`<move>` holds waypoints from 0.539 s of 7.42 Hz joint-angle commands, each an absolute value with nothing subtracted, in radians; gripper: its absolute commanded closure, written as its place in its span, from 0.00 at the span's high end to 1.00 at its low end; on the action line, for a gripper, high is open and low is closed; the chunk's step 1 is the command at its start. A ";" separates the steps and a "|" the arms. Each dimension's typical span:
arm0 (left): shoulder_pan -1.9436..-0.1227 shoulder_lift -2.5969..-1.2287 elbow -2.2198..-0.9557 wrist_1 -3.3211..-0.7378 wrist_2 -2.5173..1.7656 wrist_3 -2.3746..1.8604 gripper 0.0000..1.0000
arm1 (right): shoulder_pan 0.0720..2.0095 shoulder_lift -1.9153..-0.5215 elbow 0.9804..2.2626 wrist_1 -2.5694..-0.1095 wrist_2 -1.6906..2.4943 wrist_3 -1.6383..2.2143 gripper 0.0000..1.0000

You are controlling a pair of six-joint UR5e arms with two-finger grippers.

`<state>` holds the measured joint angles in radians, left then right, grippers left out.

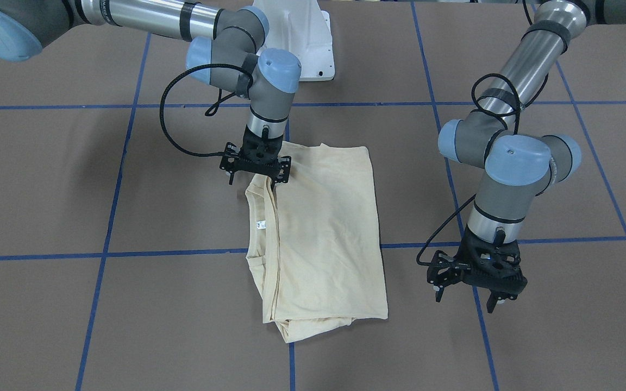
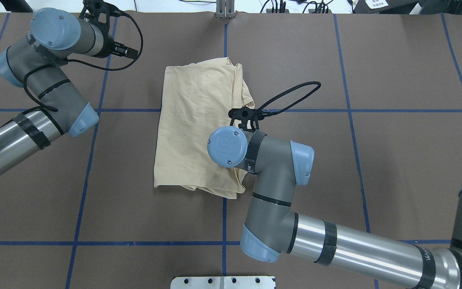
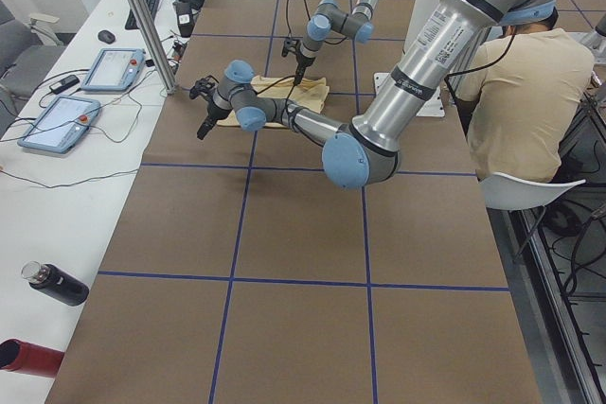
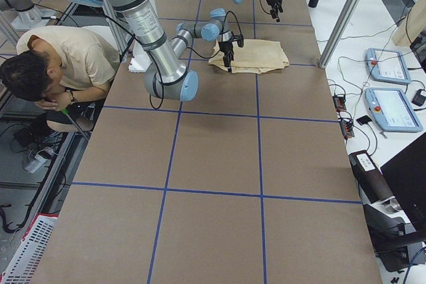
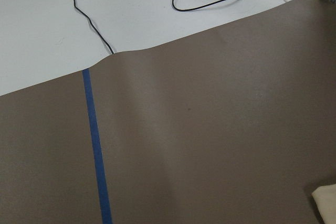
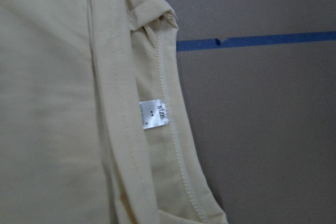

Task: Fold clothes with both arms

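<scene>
Over the brown table [image 1: 47, 190], both gape wide: right gripper [image 1: 256, 176] at the T-shirt [image 1: 324, 228] edge, left gripper [image 1: 465, 301] empty.

right claw [image 1: 257, 174] over shirt [image 1: 324, 233], left claw [image 1: 465, 300] apart

We see a brown worktop [image 1: 47, 179] ruled into squares by blue tape lines [image 1: 123, 163], with a white pedestal [image 1: 298, 41] at one long edge. Beside it a person [image 3: 521, 92] sits on a white chair [image 3: 530, 191]. Two teach pendants [image 3: 112, 68], a black bottle [image 3: 57, 283] and a red bottle [image 3: 24, 355] lie on a white side table [image 3: 66, 219].
</scene>
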<state>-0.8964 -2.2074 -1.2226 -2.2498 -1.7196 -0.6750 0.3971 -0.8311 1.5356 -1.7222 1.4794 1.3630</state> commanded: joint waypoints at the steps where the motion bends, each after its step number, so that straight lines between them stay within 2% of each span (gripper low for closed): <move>1: -0.896 -2.207 -1.223 -2.250 -1.720 -0.675 1.00 | 0.413 -1.059 1.766 -1.735 1.479 1.242 1.00; 2: -0.896 -2.207 -1.223 -2.250 -1.720 -0.675 1.00 | 0.431 -1.109 1.839 -1.735 1.479 1.195 1.00; 4: -0.896 -2.207 -1.223 -2.250 -1.720 -0.675 1.00 | 0.477 -1.054 1.827 -1.726 1.477 1.201 1.00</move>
<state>-0.8959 -2.2074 -1.2226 -2.2504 -1.7196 -0.6750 0.4461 -1.0795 1.8181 -1.7315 1.4778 1.2045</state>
